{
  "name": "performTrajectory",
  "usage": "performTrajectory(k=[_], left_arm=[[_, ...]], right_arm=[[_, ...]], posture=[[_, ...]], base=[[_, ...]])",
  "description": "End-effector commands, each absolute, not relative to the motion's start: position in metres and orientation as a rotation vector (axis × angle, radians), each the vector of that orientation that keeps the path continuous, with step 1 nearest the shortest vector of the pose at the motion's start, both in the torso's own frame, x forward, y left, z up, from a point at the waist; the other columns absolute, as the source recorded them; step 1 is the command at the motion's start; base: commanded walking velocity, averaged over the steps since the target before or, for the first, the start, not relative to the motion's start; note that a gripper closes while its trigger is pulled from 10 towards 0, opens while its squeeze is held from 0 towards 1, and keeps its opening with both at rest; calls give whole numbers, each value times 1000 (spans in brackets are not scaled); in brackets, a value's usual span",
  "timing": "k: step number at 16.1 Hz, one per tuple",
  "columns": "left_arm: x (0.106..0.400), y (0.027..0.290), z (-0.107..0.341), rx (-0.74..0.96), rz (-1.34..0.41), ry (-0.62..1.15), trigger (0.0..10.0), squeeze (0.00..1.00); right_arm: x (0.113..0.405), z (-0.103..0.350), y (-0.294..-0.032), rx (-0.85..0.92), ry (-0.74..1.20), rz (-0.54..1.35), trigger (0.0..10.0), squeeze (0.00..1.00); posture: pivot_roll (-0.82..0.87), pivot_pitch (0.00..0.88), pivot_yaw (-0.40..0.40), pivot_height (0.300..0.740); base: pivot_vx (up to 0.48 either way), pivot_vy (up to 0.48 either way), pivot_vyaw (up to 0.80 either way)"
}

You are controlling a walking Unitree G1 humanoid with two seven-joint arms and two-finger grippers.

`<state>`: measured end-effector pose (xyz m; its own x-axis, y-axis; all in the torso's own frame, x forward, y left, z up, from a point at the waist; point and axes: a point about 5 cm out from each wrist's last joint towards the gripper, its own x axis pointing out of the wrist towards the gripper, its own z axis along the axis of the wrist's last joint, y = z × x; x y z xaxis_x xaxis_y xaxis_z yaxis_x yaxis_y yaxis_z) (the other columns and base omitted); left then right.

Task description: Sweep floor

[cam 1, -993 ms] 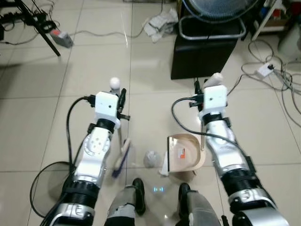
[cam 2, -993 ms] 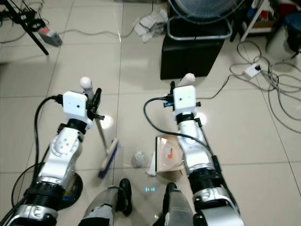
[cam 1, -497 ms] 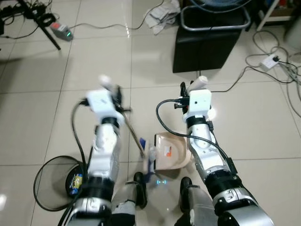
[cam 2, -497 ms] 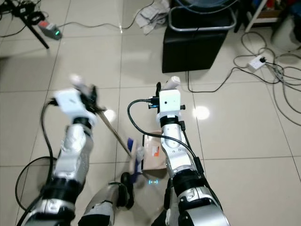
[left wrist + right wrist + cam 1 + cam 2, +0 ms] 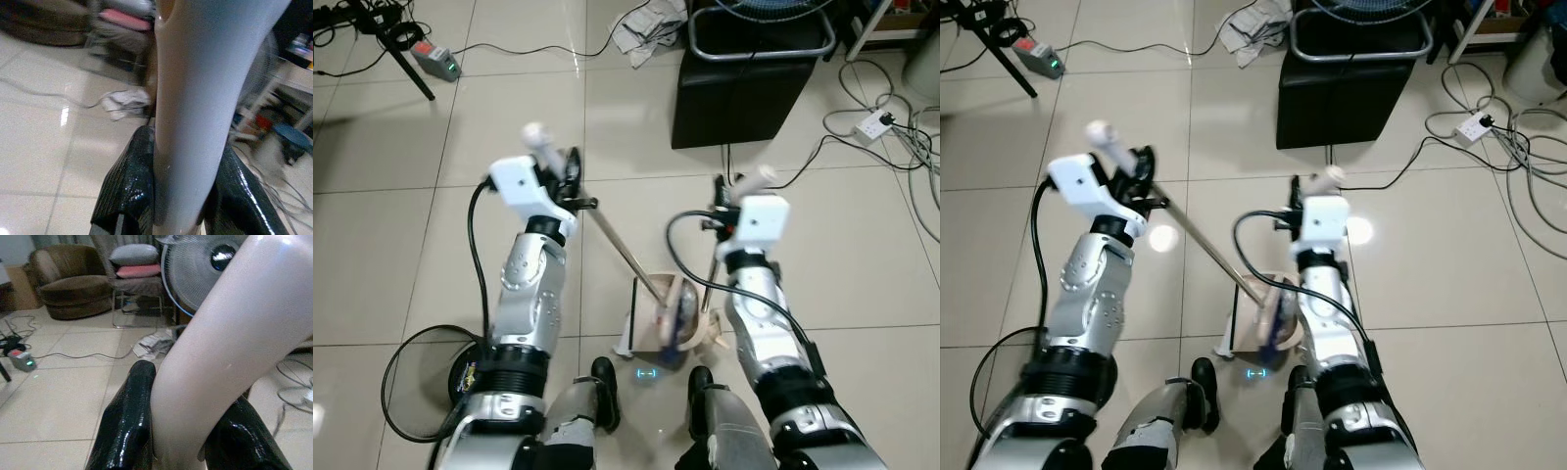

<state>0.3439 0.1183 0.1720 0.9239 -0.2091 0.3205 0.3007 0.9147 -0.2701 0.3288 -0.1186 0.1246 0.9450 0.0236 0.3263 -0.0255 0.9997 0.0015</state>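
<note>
My left gripper [image 5: 572,176] is shut on the white broom handle [image 5: 190,98], its black fingers [image 5: 126,188] pressing both sides. The broom's thin shaft [image 5: 622,250] slants down to the right. Its blue-bristled brush head [image 5: 680,311] lies inside the beige dustpan [image 5: 651,318] on the tiles just ahead of my feet. My right gripper [image 5: 726,193] is shut on the dustpan's upright white handle [image 5: 215,357], whose rod [image 5: 709,279] drops to the pan. A white scrap [image 5: 626,335] sticks out at the pan's left edge.
A black box [image 5: 744,93] with a fan on it stands straight ahead. Cables and a power strip [image 5: 876,122] lie at the right. A crumpled cloth [image 5: 651,24] and a tripod leg [image 5: 406,54] are farther back. A black wire ring [image 5: 426,377] lies by my left foot.
The broom swung from my left side to the right, and its brush head went into the dustpan. The crumpled bit on the floor beside the pan is gone from sight. The camera shifted.
</note>
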Motion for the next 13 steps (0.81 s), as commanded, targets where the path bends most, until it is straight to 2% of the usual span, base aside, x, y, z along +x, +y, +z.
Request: performTrajectory(k=[1,4,8,11,13], left_arm=[[342,108,183,-324,-396,-330,10000,0],[345,112,206,-172,-541,-405,10000,0],[356,129,238,-84,-575,-488,10000,0],[369,165,274,-55,-530,-539,10000,0],[373,198,296,22,-472,-557,10000,0]], right_arm=[[325,114,-118,45,-292,28,10000,0],[322,116,-125,58,-312,29,10000,0],[319,126,-137,96,-357,10,10000,0],[313,143,-148,144,-410,-4,10000,0],[308,160,-163,182,-435,-28,10000,0]], posture=[[49,312,105,740],[47,282,111,740],[32,245,109,740],[16,219,111,740],[2,197,108,740]], base=[[0,0,0],[0,0,0],[0,0,0],[0,0,0],[0,0,0]])
